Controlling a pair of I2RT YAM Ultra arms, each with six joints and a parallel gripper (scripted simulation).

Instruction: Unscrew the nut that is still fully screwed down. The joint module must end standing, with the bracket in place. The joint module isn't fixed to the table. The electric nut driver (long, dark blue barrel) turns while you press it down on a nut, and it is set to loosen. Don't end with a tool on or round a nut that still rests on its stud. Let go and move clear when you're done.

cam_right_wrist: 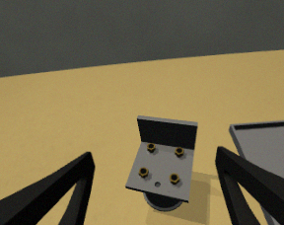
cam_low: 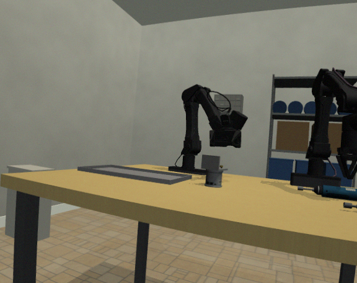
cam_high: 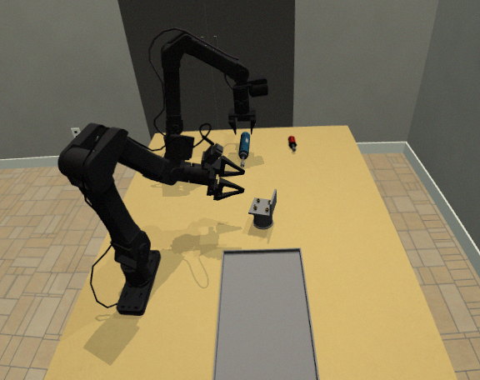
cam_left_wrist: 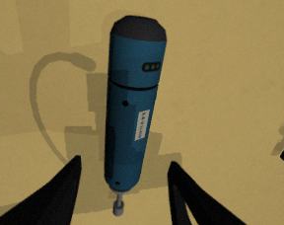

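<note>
1 blue nut driver (cam_high: 244, 145) (cam_low: 343, 192) (cam_left_wrist: 131, 109), lying flat, socket twd bracket (cam_high: 262, 207) (cam_low: 211, 162) (cam_right_wrist: 162, 165) side.

Top cam high, facing tabletop (cam_high: 341, 258) (cam_low: 163, 198).
</note>
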